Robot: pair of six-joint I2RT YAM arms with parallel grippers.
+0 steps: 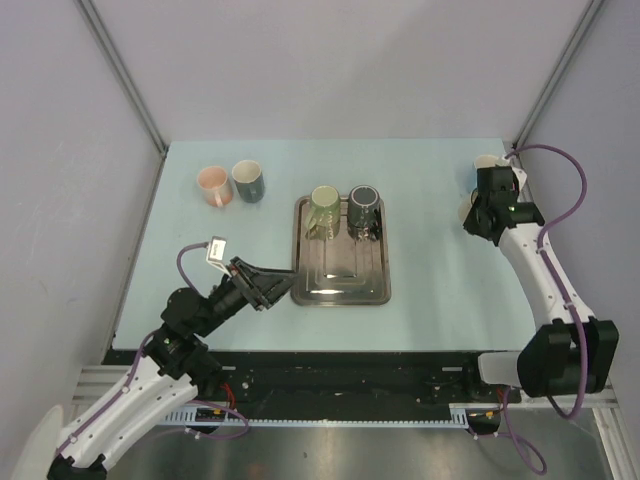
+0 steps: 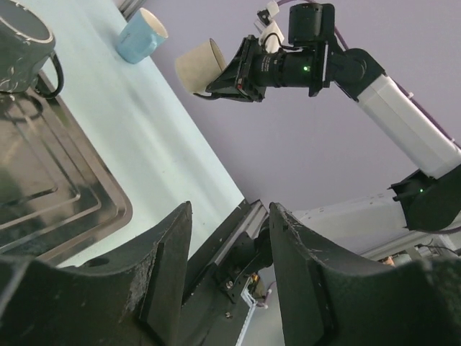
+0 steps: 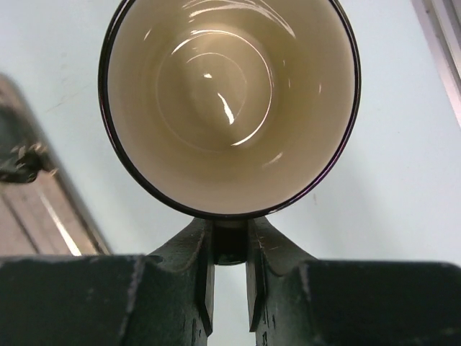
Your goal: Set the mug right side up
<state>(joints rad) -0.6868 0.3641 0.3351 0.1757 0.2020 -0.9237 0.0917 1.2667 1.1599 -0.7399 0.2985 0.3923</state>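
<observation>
Right gripper [image 3: 230, 244] is pinched tight on the handle, and the mug [image 3: 230, 108] hangs clear of the table [image 1: 430, 270] out on the right, tilted, mouth turned back toward the wrist (partway round, I'd judge). A handle grip leaves the wrist free to roll it upright. Left gripper [image 2: 230, 216] hovers half-spread and empty beside the tray [image 1: 300, 290].

Glossy glazed mug [image 3: 230, 108], shiny metal tray [image 1: 340, 286].
</observation>
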